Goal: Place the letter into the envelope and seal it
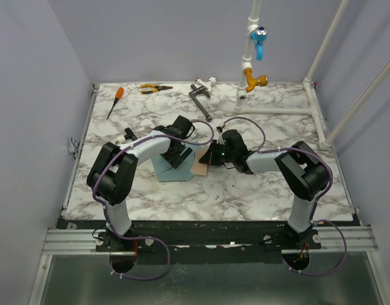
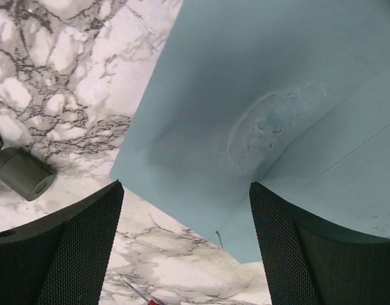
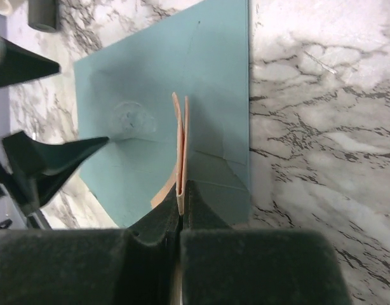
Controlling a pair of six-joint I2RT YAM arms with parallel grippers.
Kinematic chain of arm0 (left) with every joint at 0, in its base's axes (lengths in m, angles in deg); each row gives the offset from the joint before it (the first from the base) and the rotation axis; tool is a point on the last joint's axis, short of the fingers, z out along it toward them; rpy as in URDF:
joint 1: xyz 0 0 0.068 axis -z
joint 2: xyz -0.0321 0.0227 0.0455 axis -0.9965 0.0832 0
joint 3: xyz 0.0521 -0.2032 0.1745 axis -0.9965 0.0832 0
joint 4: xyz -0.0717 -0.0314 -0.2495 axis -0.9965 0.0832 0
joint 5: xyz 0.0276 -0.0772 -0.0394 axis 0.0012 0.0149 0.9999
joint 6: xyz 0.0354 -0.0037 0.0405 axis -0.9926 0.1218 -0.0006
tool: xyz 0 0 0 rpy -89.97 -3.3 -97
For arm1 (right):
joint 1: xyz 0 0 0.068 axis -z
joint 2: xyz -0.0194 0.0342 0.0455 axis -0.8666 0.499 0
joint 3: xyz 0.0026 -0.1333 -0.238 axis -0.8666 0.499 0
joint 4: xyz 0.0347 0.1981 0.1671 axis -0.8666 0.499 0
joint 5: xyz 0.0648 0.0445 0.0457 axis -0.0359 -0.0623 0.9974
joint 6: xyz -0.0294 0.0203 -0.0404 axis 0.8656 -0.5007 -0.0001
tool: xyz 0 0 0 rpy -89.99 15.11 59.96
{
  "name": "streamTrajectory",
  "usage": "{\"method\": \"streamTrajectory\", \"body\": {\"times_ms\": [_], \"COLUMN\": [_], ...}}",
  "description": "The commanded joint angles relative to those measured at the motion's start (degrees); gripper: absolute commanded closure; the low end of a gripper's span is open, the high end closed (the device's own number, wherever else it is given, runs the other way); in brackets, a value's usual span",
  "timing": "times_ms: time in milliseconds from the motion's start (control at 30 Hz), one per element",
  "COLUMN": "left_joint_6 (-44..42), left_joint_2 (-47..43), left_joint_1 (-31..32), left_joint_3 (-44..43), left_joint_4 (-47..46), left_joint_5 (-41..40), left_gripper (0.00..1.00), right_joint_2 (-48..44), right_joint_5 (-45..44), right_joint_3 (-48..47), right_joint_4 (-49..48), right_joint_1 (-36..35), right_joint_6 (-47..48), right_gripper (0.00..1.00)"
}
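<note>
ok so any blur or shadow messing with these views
Left wrist: a soft shadow darkens the envelope centre; the marble tabletop is sharp. Right wrist: the right gripper is a blurred dark mass, the letter edge crisp. Top external: even light, no glare.

envelope [image 2: 246, 76] cropped, letter [image 1: 200, 168] partly hidden

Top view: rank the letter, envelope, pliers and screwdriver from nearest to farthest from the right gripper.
1. Letter: pinched in the right gripper, between its jaws.
2. Envelope: flat on the table just to the left.
3. Pliers: at the far edge, left of centre.
4. Screwdriver: near the far left corner.
</note>
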Motion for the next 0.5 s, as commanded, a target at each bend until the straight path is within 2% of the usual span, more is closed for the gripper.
{"method": "streamTrajectory", "body": {"times_ms": [0, 133, 233, 333, 467], "left_joint_6": [-1.2, -1.7, -4.2, -2.7, -2.0], "left_joint_2": [-2.8, -3.1, -3.6, -1.5, 1.5], "left_joint_1": [-1.2, -1.9, -2.6, -5.8, -8.4], "left_joint_3": [-1.8, -2.5, -2.9, -8.5, -11.8], "left_joint_4": [-1.4, -1.4, -1.0, 4.3, 5.9], "left_joint_5": [-2.0, -1.2, 3.8, 9.1, 4.7], "left_gripper": [0.2, 0.2, 0.15, 0.12, 0.13], "right_joint_2": [1.1, 1.9, 2.1, -0.3, -6.2], "right_joint_5": [0.9, 3.7, 5.6, 4.9, 3.6], "right_joint_3": [0.0, 0.0, 0.0, 0.4, 2.7], "right_joint_4": [5.5, 6.8, 7.4, 8.1, 6.4], "right_joint_1": [-0.2, -0.3, -0.3, -0.3, -1.4], "right_joint_6": [7.5, 10.4, 13.0, 17.4, 25.5], "right_gripper": [0.99, 0.99, 0.99, 0.99, 0.99]}}
